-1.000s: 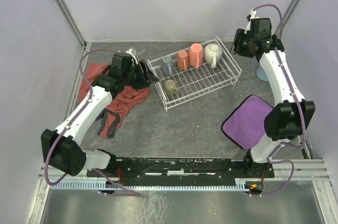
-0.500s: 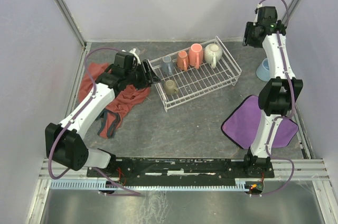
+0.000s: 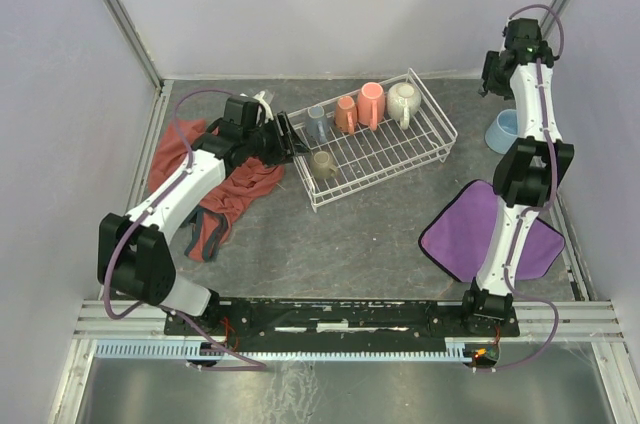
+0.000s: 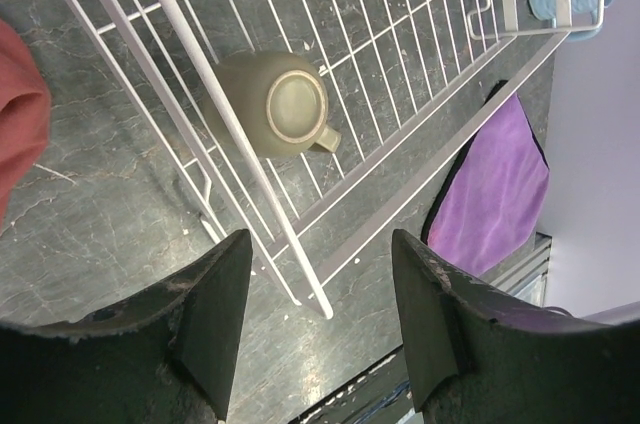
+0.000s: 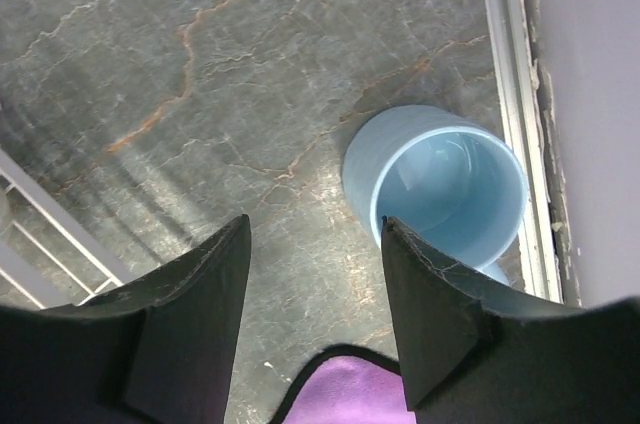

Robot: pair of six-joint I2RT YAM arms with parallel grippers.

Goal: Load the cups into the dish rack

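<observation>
Cups (image 3: 371, 104): five in dish rack (image 3: 395, 154), one outside.
Olive mug (image 4: 283, 104) at rack's 7 o'clock corner under left gripper (image 4: 320, 244), fingers spread, empty; four along far side; light blue mug (image 5: 450, 184) at rack's 3 o'clock below right gripper (image 5: 315, 229), not yet grasped.

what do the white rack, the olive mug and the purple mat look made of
White wire dish rack: probably coated metal, thin smooth rods. Small olive-green mug: likely glazed ceramic, soft sheen, ringed foot showing. Purple square mat: fabric, matte with a dark edge binding.
</observation>
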